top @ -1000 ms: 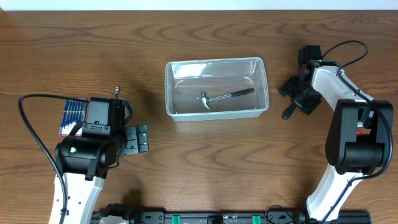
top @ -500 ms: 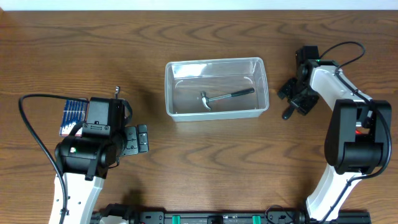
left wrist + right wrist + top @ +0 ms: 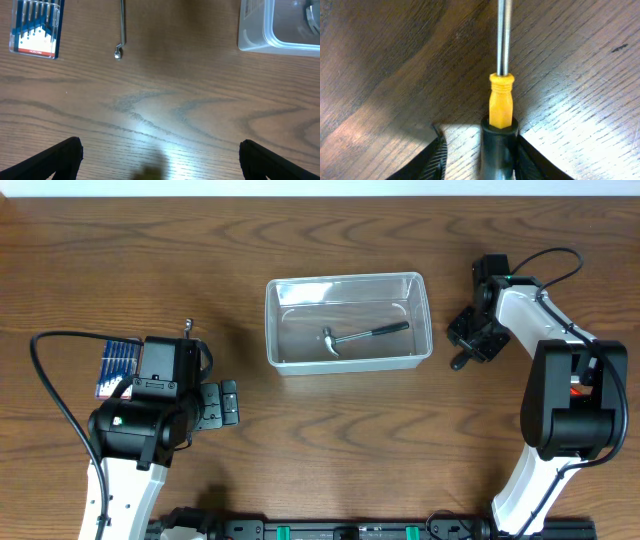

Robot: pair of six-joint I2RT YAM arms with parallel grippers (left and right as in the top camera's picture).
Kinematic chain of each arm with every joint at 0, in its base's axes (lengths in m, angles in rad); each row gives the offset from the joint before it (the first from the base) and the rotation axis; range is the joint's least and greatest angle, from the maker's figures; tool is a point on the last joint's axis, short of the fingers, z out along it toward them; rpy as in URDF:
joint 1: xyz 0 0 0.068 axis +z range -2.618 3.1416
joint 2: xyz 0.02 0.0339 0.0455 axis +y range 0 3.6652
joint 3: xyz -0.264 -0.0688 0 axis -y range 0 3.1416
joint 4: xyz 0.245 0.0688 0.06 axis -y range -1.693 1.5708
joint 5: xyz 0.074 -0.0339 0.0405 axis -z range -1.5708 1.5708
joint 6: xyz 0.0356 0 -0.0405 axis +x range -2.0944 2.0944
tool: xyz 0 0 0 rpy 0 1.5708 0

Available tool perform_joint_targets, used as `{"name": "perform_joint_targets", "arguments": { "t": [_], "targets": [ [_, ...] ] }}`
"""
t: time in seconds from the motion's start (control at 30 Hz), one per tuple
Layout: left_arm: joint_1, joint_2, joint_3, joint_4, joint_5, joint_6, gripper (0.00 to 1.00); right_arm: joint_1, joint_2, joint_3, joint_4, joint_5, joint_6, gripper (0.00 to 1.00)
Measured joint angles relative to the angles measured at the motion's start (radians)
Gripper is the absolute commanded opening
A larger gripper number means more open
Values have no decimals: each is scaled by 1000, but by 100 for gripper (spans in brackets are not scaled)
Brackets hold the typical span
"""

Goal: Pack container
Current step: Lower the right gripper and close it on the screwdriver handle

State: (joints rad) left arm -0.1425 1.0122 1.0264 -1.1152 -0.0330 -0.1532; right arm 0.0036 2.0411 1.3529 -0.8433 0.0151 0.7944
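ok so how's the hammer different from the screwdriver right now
The hammer lies inside the container, with no pincer near it. The screwdriver is outside it, its handle between the fingers of the right pincer. The hammer's handle is dark, while the screwdriver's is yellow and black. Both have bare metal working ends.

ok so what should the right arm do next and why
Probably close the right fingers on the screwdriver: its handle sits between them with table showing on one side, so it looks ungripped. The container holds only a hammer.
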Motion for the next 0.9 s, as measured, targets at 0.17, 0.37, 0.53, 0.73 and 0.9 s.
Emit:
{"name": "perform_joint_targets", "arguments": {
  "t": [0.17, 0.37, 0.53, 0.73, 0.9],
  "targets": [
    [0, 0, 0, 0, 0, 0, 98, 0, 0, 0, -1, -1, 1, 33],
    [0, 0, 0, 0, 0, 0, 98, 0, 0, 0, -1, -3, 2, 26],
    [0, 0, 0, 0, 0, 0, 98, 0, 0, 0, -1, -4, 2, 23],
    [0, 0, 0, 0, 0, 0, 98, 0, 0, 0, -1, -5, 2, 17],
    [0, 0, 0, -1, 0, 0, 98, 0, 0, 0, -1, -7, 2, 9]
  ]
}}
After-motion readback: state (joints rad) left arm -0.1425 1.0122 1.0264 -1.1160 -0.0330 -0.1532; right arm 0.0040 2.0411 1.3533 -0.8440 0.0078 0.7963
